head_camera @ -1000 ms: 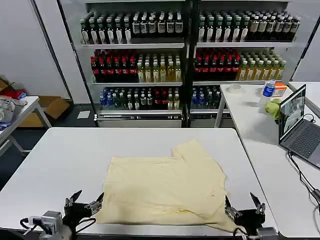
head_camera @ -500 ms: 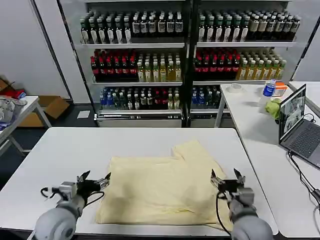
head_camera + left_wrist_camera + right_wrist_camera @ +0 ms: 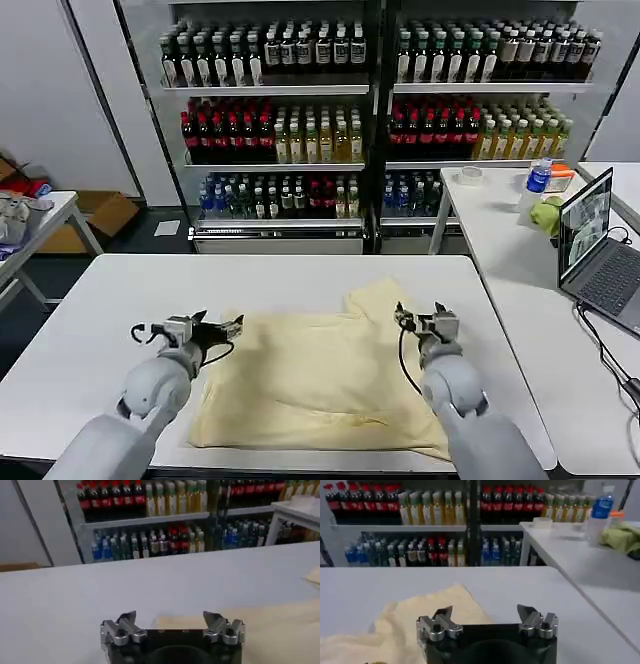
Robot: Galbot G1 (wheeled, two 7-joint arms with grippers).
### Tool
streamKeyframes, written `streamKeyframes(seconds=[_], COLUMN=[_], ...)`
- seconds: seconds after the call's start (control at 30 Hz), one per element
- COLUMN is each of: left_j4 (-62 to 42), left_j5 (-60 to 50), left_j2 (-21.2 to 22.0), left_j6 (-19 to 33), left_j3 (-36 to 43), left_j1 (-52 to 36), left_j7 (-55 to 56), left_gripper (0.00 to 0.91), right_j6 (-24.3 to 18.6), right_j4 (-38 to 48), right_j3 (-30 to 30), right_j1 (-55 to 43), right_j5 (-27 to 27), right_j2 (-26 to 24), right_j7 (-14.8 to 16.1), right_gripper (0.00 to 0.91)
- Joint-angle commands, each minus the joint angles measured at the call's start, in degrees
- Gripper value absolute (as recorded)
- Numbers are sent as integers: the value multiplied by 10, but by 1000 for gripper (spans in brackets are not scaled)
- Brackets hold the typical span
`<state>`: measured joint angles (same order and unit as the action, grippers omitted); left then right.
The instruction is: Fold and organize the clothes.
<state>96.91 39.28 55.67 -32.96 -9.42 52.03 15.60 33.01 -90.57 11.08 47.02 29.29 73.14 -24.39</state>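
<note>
Near hem partly hidden behind the right arm; neck label not made out, bottle writing on the shelves (image 3: 300, 100) unreadable. Pale yellow T-shirt (image 3: 320, 375) spread flat and wrinkled on the white table (image 3: 130, 300), one sleeve poking toward the far side. Left gripper (image 3: 212, 327) fingers apart at the shirt's far-left corner, right gripper (image 3: 422, 320) fingers apart over that sleeve, cloth beneath and between the fingertips, nothing clamped.

White table (image 3: 120, 300), pale yellow T-shirt (image 3: 320, 375) spread flat on it, partly folded
</note>
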Motion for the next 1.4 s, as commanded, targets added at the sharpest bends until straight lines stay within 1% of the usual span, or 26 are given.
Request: streamKeyframes(seconds=[0.03,0.17,0.33,0.67,0.87,0.9,0.93,0.97,1.0,1.03,1.07,1.1,1.4], left_j4=[-105,-111,-114,-101,-76,-76,-76,-78,-78,-79,-78,-78,-73], left_j5=[1,1,1,10,27,27,28,28,29,29,30,31,42], left_j2=[17,26,28,20,9,8,8,8,8,8,8,7,4], left_j6=[-1,-1,-1,-1,-2,-1,-2,-1,-1,-1,-1,-1,-1], left_j3=[68,74,76,68,58,57,57,56,55,54,53,52,45], left_j1=[-96,-100,-101,-81,-59,-57,-56,-55,-52,-50,-48,-44,-32], left_j7=[-1,1,1,2,1,1,1,1,0,0,-1,-3,-11], left_gripper=[907,907,907,907,907,867,544,383,252,30,30,30,30], right_j6=[2,2,2,1,1,1,1,1,1,1,1,1,1], right_j4=[140,182,220,290,312,316,318,320,322,323,324,325,316], right_j3=[-30,-30,-33,-37,-37,-37,-37,-37,-37,-37,-37,-37,-40], right_j1=[-103,-130,-166,-211,-218,-219,-219,-218,-217,-217,-216,-216,-208], right_j5=[37,49,51,52,52,52,52,52,53,55,57,59,59], right_j2=[19,29,44,68,72,73,73,74,75,76,77,78,79], right_j7=[-3,-3,3,9,13,15,17,19,22,23,23,24,25], right_gripper=[907,907,907,907,907,907,897,796,373,101,10,0,0])
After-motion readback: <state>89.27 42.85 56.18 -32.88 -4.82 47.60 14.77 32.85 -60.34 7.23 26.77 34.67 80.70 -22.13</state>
